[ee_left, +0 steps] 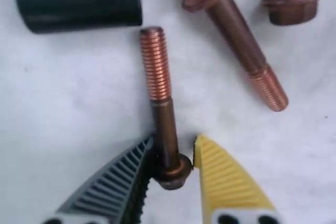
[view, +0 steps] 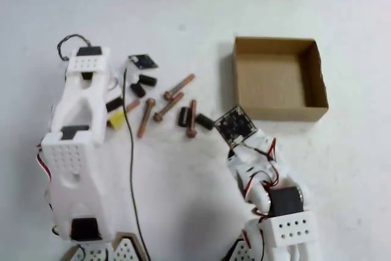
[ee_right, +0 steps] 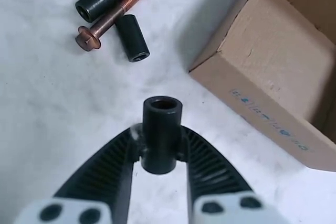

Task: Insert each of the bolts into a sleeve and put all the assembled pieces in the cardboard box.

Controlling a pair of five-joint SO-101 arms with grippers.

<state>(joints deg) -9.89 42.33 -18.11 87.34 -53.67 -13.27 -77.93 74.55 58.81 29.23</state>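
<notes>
My left gripper [ee_left: 173, 144] has its grey and yellow fingers shut on the head end of a copper bolt [ee_left: 159, 87], whose threaded shaft points away over the table. A black sleeve [ee_left: 79, 1] and two more bolts [ee_left: 236, 40] lie just beyond it. In the high view, the left gripper [view: 121, 112] is left of the bolt pile [view: 168, 106]. My right gripper [ee_right: 161, 132] is shut on an upright black sleeve [ee_right: 161, 129] beside the cardboard box [ee_right: 273, 77]. From above, the right gripper [view: 208, 123] sits near the box's [view: 278, 111] front left corner.
Loose bolts [view: 179, 86] and black sleeves [view: 147, 80] lie scattered between the two arms. Two sleeves [ee_right: 132, 38] and a bolt [ee_right: 107, 18] lie beyond the right gripper. A black cable [view: 131, 169] runs along the table beside the left arm.
</notes>
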